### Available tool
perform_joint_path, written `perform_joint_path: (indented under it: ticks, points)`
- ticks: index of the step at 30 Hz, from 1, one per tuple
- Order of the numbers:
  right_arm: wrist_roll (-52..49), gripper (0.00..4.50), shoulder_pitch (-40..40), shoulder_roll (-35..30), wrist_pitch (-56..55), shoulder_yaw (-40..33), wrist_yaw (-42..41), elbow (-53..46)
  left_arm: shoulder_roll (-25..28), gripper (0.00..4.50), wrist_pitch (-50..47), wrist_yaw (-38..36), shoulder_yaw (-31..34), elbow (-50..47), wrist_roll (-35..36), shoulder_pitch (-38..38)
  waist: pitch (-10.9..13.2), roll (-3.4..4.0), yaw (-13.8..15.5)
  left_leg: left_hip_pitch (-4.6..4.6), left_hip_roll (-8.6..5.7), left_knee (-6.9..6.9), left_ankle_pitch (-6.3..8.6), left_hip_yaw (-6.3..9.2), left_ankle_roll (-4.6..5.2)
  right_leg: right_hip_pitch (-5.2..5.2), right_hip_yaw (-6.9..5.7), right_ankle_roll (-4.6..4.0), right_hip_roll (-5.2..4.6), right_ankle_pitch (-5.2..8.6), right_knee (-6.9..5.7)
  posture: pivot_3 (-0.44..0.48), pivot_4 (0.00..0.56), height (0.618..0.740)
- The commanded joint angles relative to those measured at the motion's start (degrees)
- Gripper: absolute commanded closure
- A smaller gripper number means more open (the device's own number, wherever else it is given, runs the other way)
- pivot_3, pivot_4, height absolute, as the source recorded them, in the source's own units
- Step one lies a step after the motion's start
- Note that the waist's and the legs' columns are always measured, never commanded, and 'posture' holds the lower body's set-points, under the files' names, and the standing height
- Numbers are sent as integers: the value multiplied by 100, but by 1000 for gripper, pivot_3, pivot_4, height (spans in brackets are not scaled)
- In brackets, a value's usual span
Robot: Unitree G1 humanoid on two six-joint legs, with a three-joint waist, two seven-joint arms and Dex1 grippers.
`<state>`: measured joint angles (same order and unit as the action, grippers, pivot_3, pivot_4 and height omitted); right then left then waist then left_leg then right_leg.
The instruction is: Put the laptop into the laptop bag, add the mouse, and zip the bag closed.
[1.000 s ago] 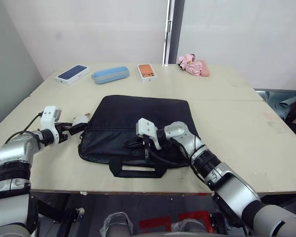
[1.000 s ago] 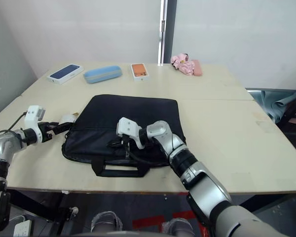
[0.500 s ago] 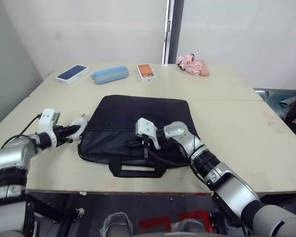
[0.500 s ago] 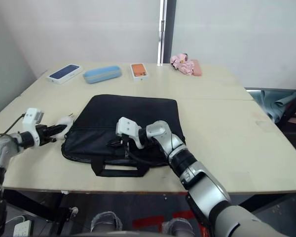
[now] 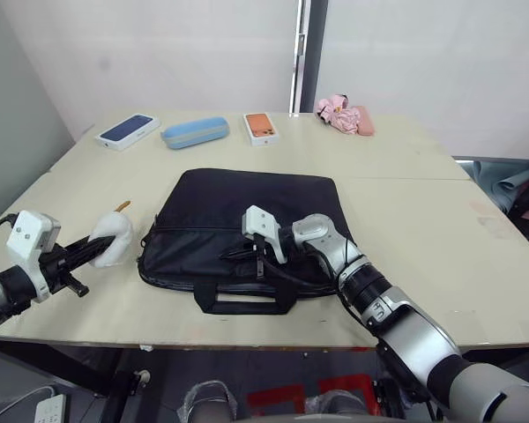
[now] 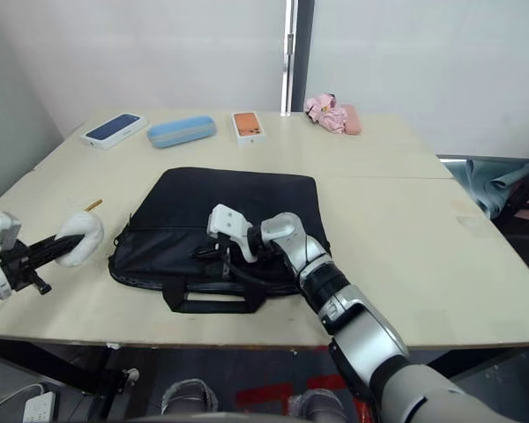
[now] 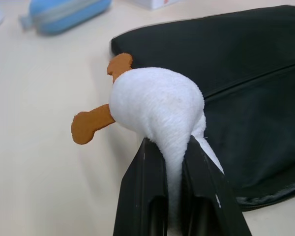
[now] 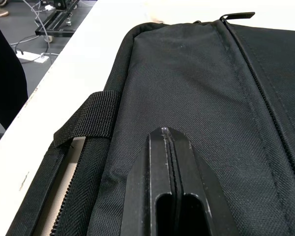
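Laptop bag [image 5: 247,233]: lies flat in the middle of the table [image 5: 423,203], near the front edge, with its strap handle [image 5: 244,304] pointing toward the robot
Bag looks: black cloth, a big flat rectangle — a zip line runs along the side and a seam crosses the front
Laptop and mouse: I see neither on the table; they may be inside the bag, but I can't tell
Right gripper [image 8: 168,162]: two black fingers pressed together with nothing between them, tips resting on the bag's cloth just beside the strap handle
Left gripper [image 7: 173,162]: clamped on a soft white plush toy [image 7: 157,101] with little orange bits, held just beside the bag's left end
Zip: the part running by the strap looks a bit open in the right wrist view, and a black pull tab [image 8: 237,16] sits at the far corner
Step in hand: carrying the white plush toy with the left gripper
How to zip the bag well: hold the bag down so it does not slide, pinch the small tab itself — not the cloth — and pull slow and straight along the zip line
Other things: a phone box [image 5: 129,132], a blue case [image 5: 196,132], an orange box [image 5: 263,127] and a pink thing [image 5: 345,117] lie along the far edge, well apart from the bag
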<state>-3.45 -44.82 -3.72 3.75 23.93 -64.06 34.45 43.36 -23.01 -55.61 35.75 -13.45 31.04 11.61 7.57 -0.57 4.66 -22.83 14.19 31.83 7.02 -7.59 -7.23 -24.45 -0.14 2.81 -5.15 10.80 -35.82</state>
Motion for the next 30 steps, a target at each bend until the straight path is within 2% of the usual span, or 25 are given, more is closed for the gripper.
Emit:
perform_joint_path:
  ticks: [1, 8, 12, 17, 21, 25, 30]
  points:
    - [140, 4500, 84, -69, 212, 48, -93, 326, -19, 4490, 435, -259, -94, -723, -103, 537, 0, -1, -24, -1, 2, -2, 0, 2, 0, -4, 3, 0, 6, 0, 1, 0, 150, 740]
    - [148, 4500, 80, -34, 240, 41, -146, 337, 85, 4490, 1172, -729, -569, -1125, -551, 1327, 0, 2, -55, -3, 2, -28, 1, -6, -1, -12, 7, 15, 10, 9, 23, 0, 150, 740]
    - [92, 4500, 104, 27, 313, 0, -143, 318, 195, 4490, 1895, -1261, -1122, -1318, -934, 1787, 0, 2, -96, -3, 2, -28, 1, -12, -2, -13, 13, 16, 15, 10, 31, 0, 150, 740]
    - [102, 4500, 105, 37, 359, -12, -145, 337, 381, 4490, 2502, -1637, -1542, -1295, -1171, 1939, -1, 5, -113, -2, 3, -31, 2, -17, -2, -17, 22, 17, 21, 10, 38, 0, 150, 740]
    - [162, 4500, 86, 64, 327, 9, -104, 397, 473, 4490, 2685, -1649, -1953, -1147, -1276, 1620, -5, 7, -137, -1, 3, -34, 2, -41, -3, -31, 29, 12, 29, 6, 35, 0, 150, 740]
    - [241, 4500, 88, 126, 266, 61, -79, 405, 454, 4490, 2666, -1551, -2656, -1087, -1460, 946, -14, 6, -164, 2, 3, -34, 1, -59, -3, -38, 41, 6, 29, 2, 31, 0, 150, 740]
    - [275, 4500, 65, 208, 275, 32, -26, 451, 350, 4490, 2641, -1444, -3297, -1084, -1611, 461, -21, 8, -208, 5, 3, -34, 1, -66, -3, -41, 50, 2, 30, 0, 28, 0, 150, 740]
